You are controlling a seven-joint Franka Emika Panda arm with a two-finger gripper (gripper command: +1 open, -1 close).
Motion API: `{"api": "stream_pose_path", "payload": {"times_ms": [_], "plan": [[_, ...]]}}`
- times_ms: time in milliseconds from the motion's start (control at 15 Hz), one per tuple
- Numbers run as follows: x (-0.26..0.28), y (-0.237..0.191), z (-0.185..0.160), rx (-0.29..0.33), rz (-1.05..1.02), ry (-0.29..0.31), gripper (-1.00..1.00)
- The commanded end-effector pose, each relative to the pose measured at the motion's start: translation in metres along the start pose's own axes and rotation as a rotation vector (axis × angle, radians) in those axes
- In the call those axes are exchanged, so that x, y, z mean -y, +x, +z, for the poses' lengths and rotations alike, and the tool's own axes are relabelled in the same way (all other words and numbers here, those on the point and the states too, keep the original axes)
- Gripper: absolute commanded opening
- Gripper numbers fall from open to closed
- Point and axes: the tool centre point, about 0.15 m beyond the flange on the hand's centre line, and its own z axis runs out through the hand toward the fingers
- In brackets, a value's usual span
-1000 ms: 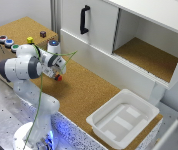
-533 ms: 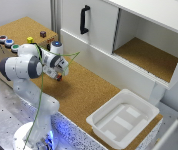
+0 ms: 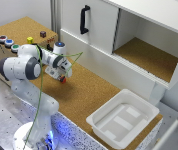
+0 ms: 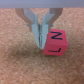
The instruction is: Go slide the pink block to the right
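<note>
Jaws [image 4: 39,42] together, holding nothing; pink block [image 4: 53,43] on the cork surface [image 3: 89,95] touching one side of the tips; push with the jaws' flank, stay low, go slow and straight so the block doesn't spin off the tip.

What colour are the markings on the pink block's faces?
Black, letter-like marks on the pink block, clearest in the wrist view.

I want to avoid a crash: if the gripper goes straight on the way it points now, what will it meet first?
Probably the cork tabletop. The gripper, jaws shut, points down at it, with the pink block right beside the fingertips, not under them. Depth is unclear, so it might graze the block's edge.
</note>
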Motion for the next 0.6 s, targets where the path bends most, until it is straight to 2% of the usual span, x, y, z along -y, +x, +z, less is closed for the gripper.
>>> {"api": "stream_pose_path", "payload": {"times_ms": [0,533], "plan": [[-0.044,-0.013,-0.006,-0.009,0.009,-0.010,-1.00],[-0.080,-0.011,0.003,-0.004,0.048,-0.053,-1.00]]}}
